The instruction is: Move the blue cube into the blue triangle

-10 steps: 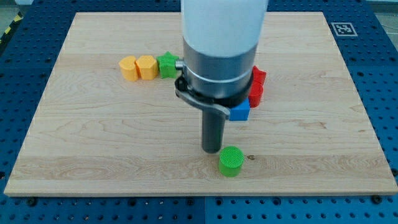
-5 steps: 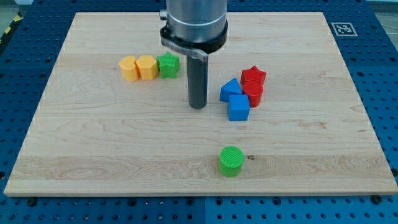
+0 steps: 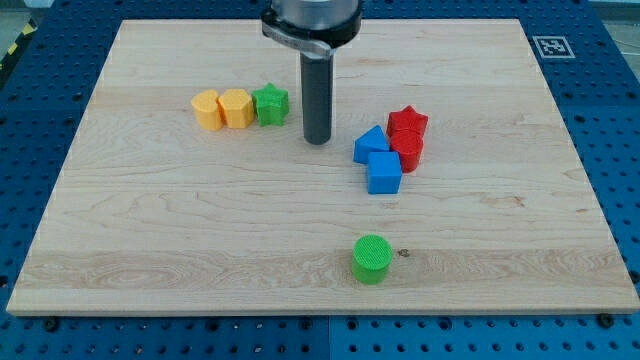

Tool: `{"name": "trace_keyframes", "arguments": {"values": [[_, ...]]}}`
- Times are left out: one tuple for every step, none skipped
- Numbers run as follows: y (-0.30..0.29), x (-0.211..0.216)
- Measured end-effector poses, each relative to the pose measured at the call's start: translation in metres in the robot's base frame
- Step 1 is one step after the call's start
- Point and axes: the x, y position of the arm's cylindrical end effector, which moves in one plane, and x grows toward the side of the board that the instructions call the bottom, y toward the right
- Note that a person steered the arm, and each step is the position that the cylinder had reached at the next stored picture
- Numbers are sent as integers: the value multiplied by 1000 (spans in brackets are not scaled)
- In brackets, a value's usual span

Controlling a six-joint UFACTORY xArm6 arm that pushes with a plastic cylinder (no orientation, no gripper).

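Note:
The blue cube [image 3: 384, 173] sits right of the board's centre, touching the blue triangle [image 3: 370, 144] just above and left of it. My tip [image 3: 317, 140] rests on the board to the left of the blue triangle, a short gap away, and right of the green star [image 3: 270, 104]. It touches no block.
A red star [image 3: 408, 122] and a red block [image 3: 408, 150] sit against the right side of the blue pair. Two yellow blocks [image 3: 223, 109] line up left of the green star. A green cylinder [image 3: 372, 259] stands near the view's bottom.
My tip has moved toward the view's top, from beside the green cylinder to a spot left of the blue triangle. No block has moved.

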Motion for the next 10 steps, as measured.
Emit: {"name": "trace_keyframes", "arguments": {"values": [[4,42],[22,70],[42,76],[82,76],[86,76],[80,74],[76,68],[70,47],[69,43],[59,47]]}}
